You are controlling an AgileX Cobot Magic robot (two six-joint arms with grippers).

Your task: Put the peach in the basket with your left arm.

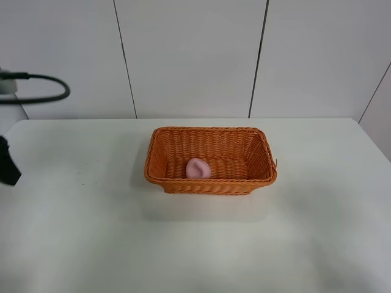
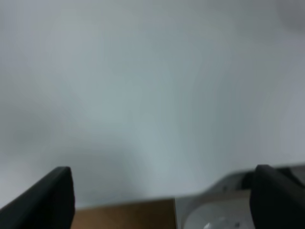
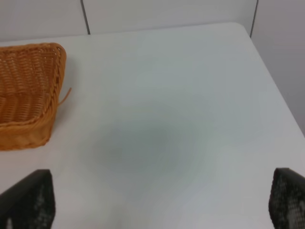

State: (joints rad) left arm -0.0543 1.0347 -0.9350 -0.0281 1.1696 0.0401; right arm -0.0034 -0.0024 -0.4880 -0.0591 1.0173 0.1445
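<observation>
I see the pale pink peach [image 1: 198, 168] lying inside the orange wicker basket [image 1: 256, 152], left of its middle, basket upright on the surface [image 1: 91, 232].

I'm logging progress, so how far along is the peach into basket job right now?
It looks essentially done. The peach lies inside the basket, on its floor near the front wall. Nothing is in hand: the left claw is open and empty, away from the basket, and the left arm sits at the table's left edge. Nothing appears left to do.
</observation>
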